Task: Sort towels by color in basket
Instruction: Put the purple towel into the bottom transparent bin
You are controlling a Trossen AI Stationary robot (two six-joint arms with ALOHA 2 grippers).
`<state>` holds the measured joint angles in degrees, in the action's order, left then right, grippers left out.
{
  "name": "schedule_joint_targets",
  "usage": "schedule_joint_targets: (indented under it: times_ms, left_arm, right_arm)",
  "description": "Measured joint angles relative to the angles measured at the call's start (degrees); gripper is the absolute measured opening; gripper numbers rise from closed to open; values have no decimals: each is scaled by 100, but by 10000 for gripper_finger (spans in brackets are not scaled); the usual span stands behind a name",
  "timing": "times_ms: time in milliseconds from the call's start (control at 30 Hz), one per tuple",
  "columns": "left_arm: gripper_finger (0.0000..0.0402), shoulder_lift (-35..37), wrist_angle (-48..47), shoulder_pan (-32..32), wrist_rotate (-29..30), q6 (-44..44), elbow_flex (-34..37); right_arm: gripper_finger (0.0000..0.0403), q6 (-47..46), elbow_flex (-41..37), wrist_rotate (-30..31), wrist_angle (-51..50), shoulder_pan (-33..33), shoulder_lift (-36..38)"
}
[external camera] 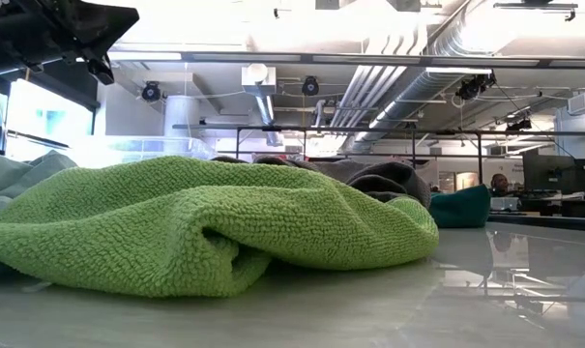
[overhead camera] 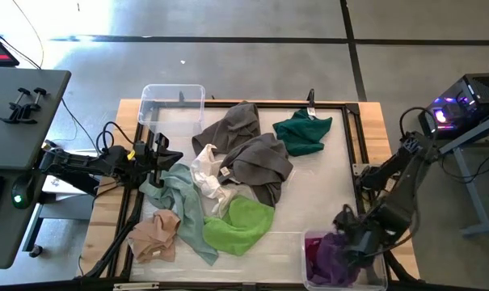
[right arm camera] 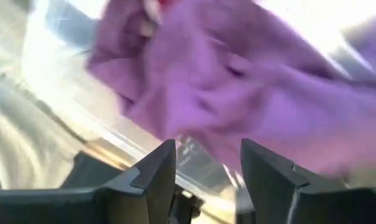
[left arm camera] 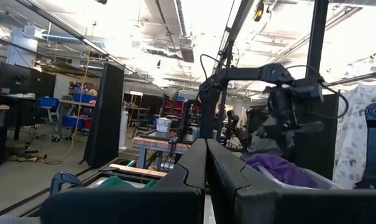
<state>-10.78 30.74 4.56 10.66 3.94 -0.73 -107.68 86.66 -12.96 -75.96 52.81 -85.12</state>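
right gripper [right arm camera: 203, 165]: jaws apart, over soft purple towel [right arm camera: 237, 81] in clear plastic bin [overhead camera: 373, 279] | left gripper [overhead camera: 165, 153]: jaws together, at table's left edge

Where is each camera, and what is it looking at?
High view: above the table, looking straight down; both arms show.
Low view: at tabletop height, behind the lime green towel; an arm shows at top.
Left wrist view: on the left arm, past the shut left gripper toward the right arm.
Right wrist view: over the open right gripper, above the purple towel.
Both wrist views share the purple towel.
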Motion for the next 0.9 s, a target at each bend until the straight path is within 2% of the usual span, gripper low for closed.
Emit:
schedule_joint_targets:
  times_ms: [167, 267, 367, 500, 767, 900]
  left_arm:
    - [0, 0, -1, 0, -1, -7, 0]
    - [0, 1, -4, -2, 0, -7, 0]
    - [0, 0, -2, 0, -2, -10, 0]
    - [0, 0, 1, -1, -2, -11, 0]
    - [0, 1, 46, 0, -3, -11, 0]
    - [0, 1, 37, -2, -28, -7, 0]
  right_arm:
    - [172, -1706, 247, -275, -1471, 295, 3]
    - [172, -2292, -50, -687, -1289, 342, 36]
    - [167, -2177, -321, -853, -1250, 337, -42]
    - [145, -1793, -712, -723, -912, 226, -48]
    - [59, -622, -1245, 63, 506, -73, -46]
    - [18, -239, -1706, 139, 1409, -87, -46]
